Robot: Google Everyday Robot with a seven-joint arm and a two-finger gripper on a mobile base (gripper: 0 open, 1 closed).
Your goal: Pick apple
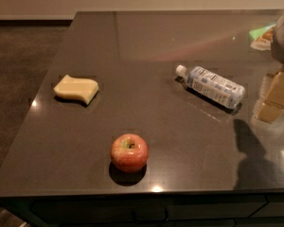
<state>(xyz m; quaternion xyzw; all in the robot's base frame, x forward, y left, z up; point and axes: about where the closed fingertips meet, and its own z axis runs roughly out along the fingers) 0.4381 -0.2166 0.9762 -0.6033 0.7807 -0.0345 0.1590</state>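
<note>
The apple (pixel 129 152) is red with a yellow-green patch around its stem dimple. It stands upright on the dark table (pixel 146 70), near the front edge and a little left of the middle. My gripper (pixel 273 100) is at the far right edge of the view, over the table's right side. It is well to the right of the apple and apart from it, and it holds nothing that I can see. Its shadow falls on the table in front of it.
A pale yellow wavy sponge (pixel 76 89) lies at the left of the table. A clear water bottle (pixel 212 86) lies on its side right of centre, close to the gripper. Something green shows at the far right. Carpeted floor lies beyond the left edge.
</note>
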